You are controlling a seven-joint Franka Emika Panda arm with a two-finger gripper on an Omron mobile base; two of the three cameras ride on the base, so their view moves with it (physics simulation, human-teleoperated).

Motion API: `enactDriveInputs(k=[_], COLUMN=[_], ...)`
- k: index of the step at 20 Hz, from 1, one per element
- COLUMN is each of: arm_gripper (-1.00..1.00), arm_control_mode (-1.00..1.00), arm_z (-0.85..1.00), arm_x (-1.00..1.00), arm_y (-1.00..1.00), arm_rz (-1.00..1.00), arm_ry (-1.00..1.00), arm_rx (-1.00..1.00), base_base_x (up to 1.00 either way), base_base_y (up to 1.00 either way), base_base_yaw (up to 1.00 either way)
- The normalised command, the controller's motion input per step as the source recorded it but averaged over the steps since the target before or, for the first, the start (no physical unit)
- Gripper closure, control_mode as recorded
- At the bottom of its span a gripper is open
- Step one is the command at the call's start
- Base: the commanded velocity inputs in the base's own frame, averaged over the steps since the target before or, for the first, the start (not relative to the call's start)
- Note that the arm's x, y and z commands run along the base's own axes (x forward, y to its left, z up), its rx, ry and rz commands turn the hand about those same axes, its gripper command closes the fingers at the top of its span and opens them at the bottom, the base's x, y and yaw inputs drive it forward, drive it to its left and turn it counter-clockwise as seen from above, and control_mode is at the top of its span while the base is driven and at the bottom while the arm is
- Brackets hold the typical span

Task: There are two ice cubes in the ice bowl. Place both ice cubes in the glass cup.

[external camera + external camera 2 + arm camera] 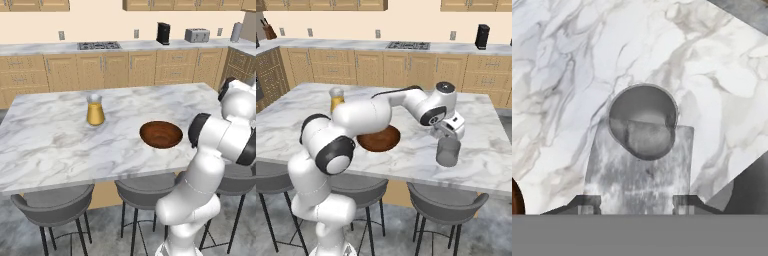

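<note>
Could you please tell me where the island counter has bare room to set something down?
Free: the marble left of the orange pitcher, and the stretch between the ice bowl and the stool-side edge. Crowded: around the glass cup, which the gripper is holding.

— Surfaces? — Polished white marble counter (50,135), grey-veined; wooden ice bowl (161,134), reddish-brown, glossy dark inside.
— The tumbler? — Glass cup (448,152): smooth, greyish, translucent. Cabinets (115,70): light matt wood.
</note>
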Motion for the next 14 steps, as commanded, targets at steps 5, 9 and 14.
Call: enactDriveInputs(k=[5,9,14], arm_gripper=[1.00,1.00,1.00], arm_control_mode=[-1.00,-1.00,-1.00], arm_z=[-0.17,-0.15,-0.22], arm_x=[0.40,0.22,0.13], arm_y=[-0.03,-0.17,-0.23], arm_rz=[0.00,0.00,0.00], arm_ry=[0.00,0.00,0.02], arm_rx=[-0.09,-0.01,0.00], base_base_x=[0.00,0.00,0.00], base_base_y=[0.00,0.00,0.00], base_base_yaw=[0.00,0.00,0.00])
